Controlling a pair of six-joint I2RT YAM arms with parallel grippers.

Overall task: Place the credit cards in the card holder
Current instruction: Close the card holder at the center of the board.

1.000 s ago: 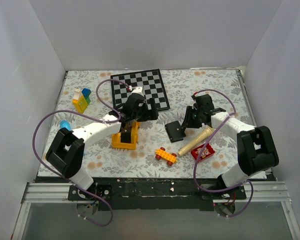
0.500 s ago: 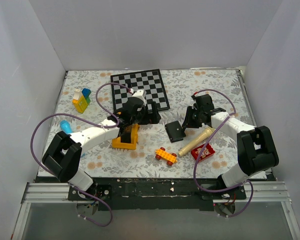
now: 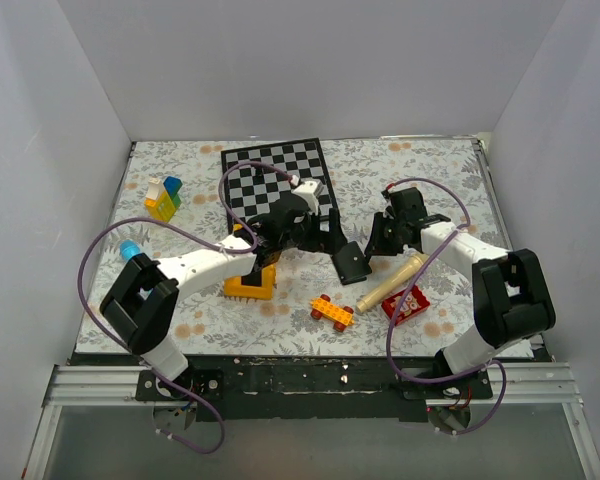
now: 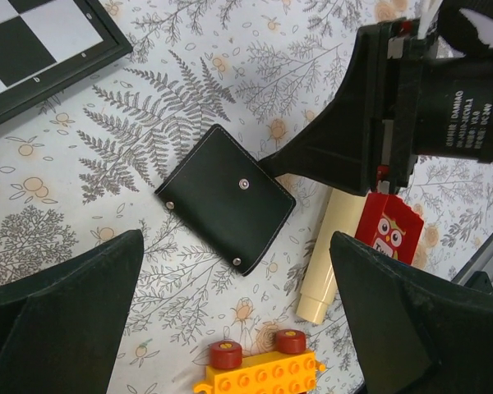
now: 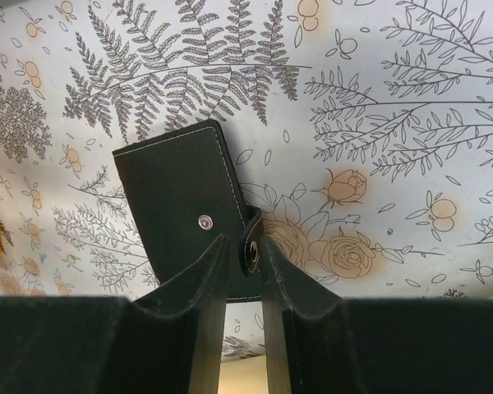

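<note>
The card holder (image 3: 350,263) is a black folded wallet lying flat on the floral cloth, right of centre. It also shows in the left wrist view (image 4: 222,197) and the right wrist view (image 5: 177,205). My right gripper (image 3: 372,248) is at its right edge. Its jaws (image 5: 242,250) are narrow, with the raised snap tab (image 5: 253,242) between them. The tab leans on one finger and a slit of cloth shows beside the other. My left gripper (image 3: 320,236) hovers wide open just left of the wallet (image 4: 238,320), holding nothing. The credit cards are hidden.
A chessboard (image 3: 280,178) lies at the back. A cream wooden cylinder (image 3: 392,282) and a red owl box (image 3: 406,302) lie right of the wallet. An orange toy-brick car (image 3: 332,311) sits in front, a yellow brick base (image 3: 252,282) under the left arm, coloured blocks (image 3: 163,198) far left.
My left arm has swung right, from over the yellow base to beside the wallet. My right gripper's jaws have narrowed around the snap tab.
</note>
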